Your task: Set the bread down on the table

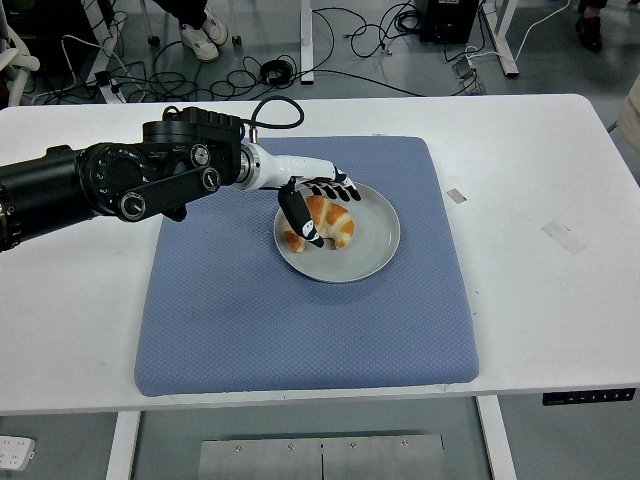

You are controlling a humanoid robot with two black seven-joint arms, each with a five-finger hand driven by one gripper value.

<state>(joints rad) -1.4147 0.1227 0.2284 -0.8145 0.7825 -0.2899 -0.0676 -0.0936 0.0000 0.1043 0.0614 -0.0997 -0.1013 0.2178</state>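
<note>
The left hand [318, 204], black-fingered on a white palm, is curled over the golden-brown croissant-shaped bread [326, 222], thumb down across its left end and the other fingers lined along its far edge. It looks to be closing on the bread, but whether the fingers bear firmly cannot be told from this view; the bread lies flat in the round grey plate [375, 245], not lifted.

To do the grasp well, I would judge that the thumb and fingers should pinch across the thick middle of the bread, not its tapered left tip, since a soft crust will crush or tear under a hard squeeze and a hold at one end lets it droop. Lift straight up so the plate is not dragged, then carry it clear of the rim before lowering.

The plate holds only the bread, which sits left of its centre with bare grey showing to the right and near side. The plate rests on a blue textured mat [250, 330] that covers the middle of the white desk [560, 300]. The right arm is not in view.
</note>
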